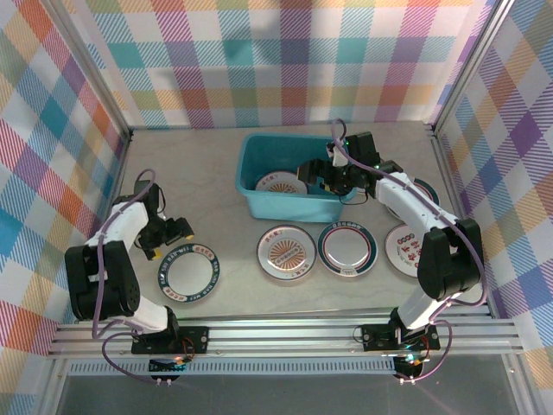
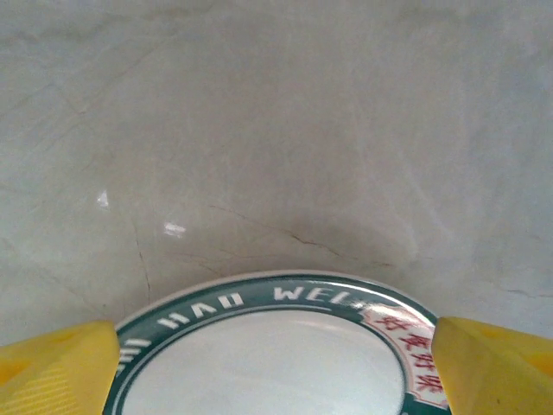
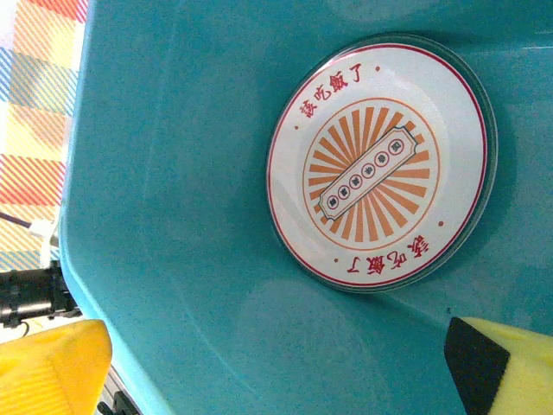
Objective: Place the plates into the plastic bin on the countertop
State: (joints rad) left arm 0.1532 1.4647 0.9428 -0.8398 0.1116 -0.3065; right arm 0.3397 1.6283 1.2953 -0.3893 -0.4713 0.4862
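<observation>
A white plate with a dark teal rim [image 1: 188, 271] [image 2: 268, 354] lies flat on the countertop [image 1: 199, 164] at the near left. My left gripper [image 1: 170, 244] [image 2: 276, 380] hovers open over its far edge, and the rim spans the gap between the yellow fingertips [image 2: 56, 367]. The teal plastic bin [image 1: 259, 203] [image 3: 173, 216] stands at the centre back. Inside it lies a plate with an orange sunburst centre [image 1: 278, 183] [image 3: 380, 164]. My right gripper [image 1: 313, 180] [image 3: 276, 372] hangs open above the bin, holding nothing.
In a row in front of the bin lie an orange sunburst plate [image 1: 285, 253], a teal-rimmed plate [image 1: 347, 247] and a red-patterned plate [image 1: 404, 249]. Another plate [image 1: 425, 190] is partly hidden behind the right arm. Plaid walls and metal rails close in the countertop.
</observation>
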